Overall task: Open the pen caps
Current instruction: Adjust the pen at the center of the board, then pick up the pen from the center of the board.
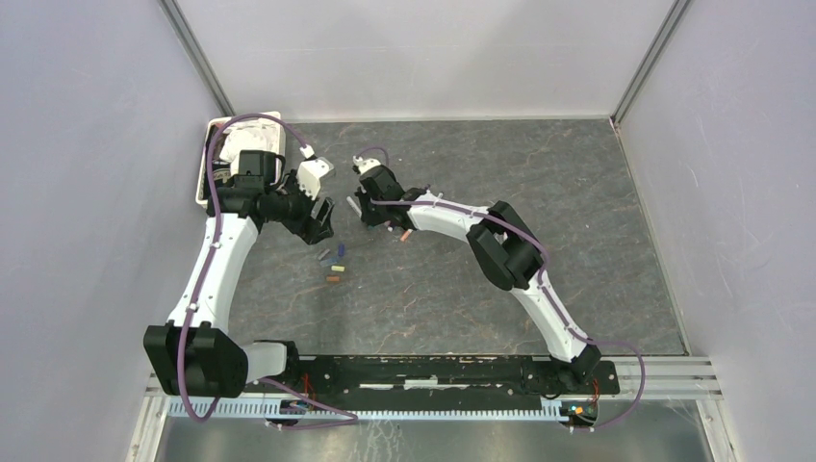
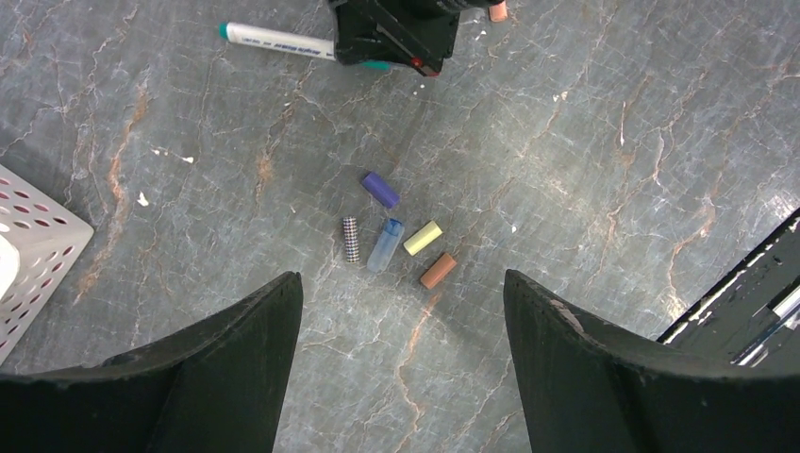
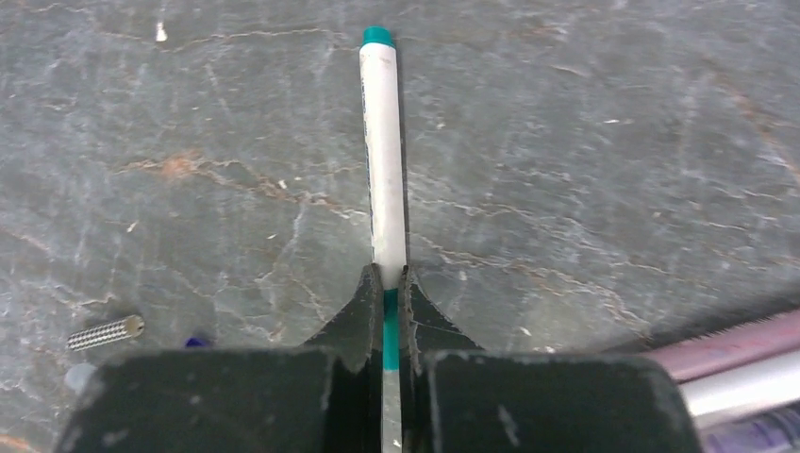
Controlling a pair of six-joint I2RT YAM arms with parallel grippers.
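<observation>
While the right gripper (image 3: pixel 386 283) pinches a white pen (image 3: pixel 383 151), the left gripper (image 2: pixel 398 283) hangs above the table (image 2: pixel 613 142) with its fingers spread wide and nothing between them. The right fingers close on a teal part of the pen, and the far end of the pen is teal too. I cannot tell if the pen touches the table.

Five loose caps lie in a small group on the table, below the left gripper and near the right one. The purple cap (image 2: pixel 380 189) is the farthest from the left wrist camera. The checkered cap (image 2: pixel 351 240) and the light blue cap (image 2: pixel 385 244) lie side by side, close but apart. The yellow cap (image 2: pixel 423 237) is just beside the light blue one, and the brown cap (image 2: pixel 438 270) lies just beside the yellow one. A white basket (image 2: pixel 38 236) stands at the left edge of the table.
</observation>
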